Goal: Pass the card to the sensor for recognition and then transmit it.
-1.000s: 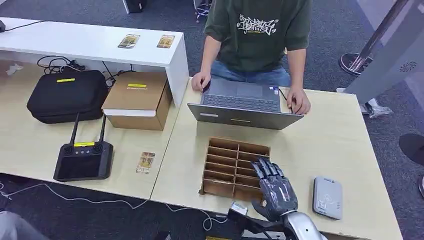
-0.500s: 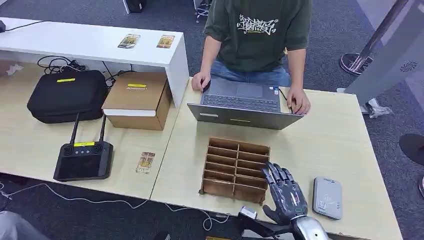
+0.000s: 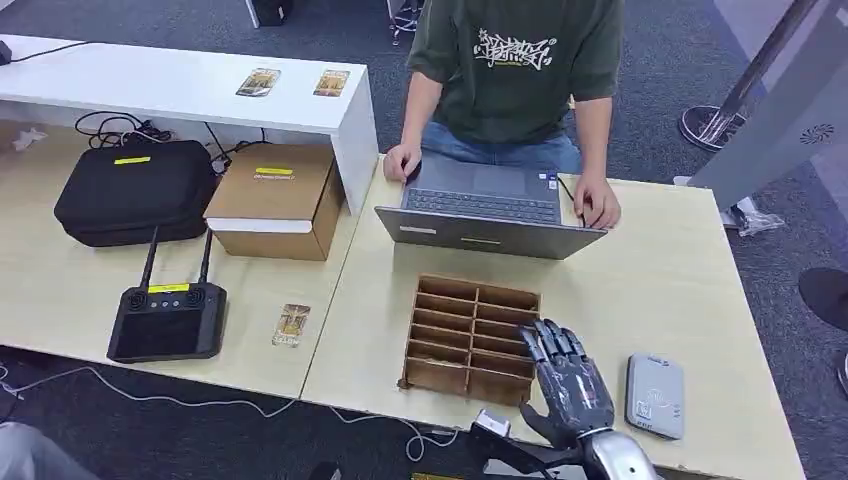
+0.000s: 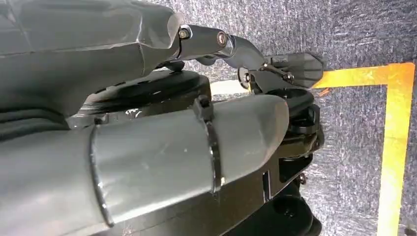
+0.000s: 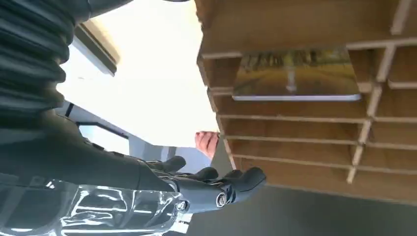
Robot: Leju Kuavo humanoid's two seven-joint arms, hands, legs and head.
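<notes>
Shifted a little toward frame right since a second ago, right hand (image 3: 567, 388) now hovering at lower centre-right of the head view, over the near right corner of the slotted cardboard organizer (image 3: 470, 338) and just left of the grey card reader (image 3: 656, 394). Fingers spread and straight, nothing held: an open hand. Hardly any change from half a second ago. Left hand (image 4: 275, 69) hanging off the counter (image 3: 660, 270) above grey carpet and a yellow floor line; whether open or closed, cannot tell.

Card (image 5: 297, 73) seated in one slot of the organizer in the right wrist view, one long edge showing at the slot mouth, printed face yellowish and green. Which slot that is in the head view, cannot tell.

Likely thin, stiff, light and smooth-faced, so prone to slip from a loose pinch and to flex if squeezed hard. Best taken by the exposed long edge, thumb on one face and fingers on the other, drawn straight out along the slot, not twisted against the dividers.

Elsewhere: another card (image 3: 291, 324) flat at centre-left beside a black controller (image 3: 166, 320); a person's hands (image 3: 597, 203) on a laptop (image 3: 487, 212) at upper centre.
</notes>
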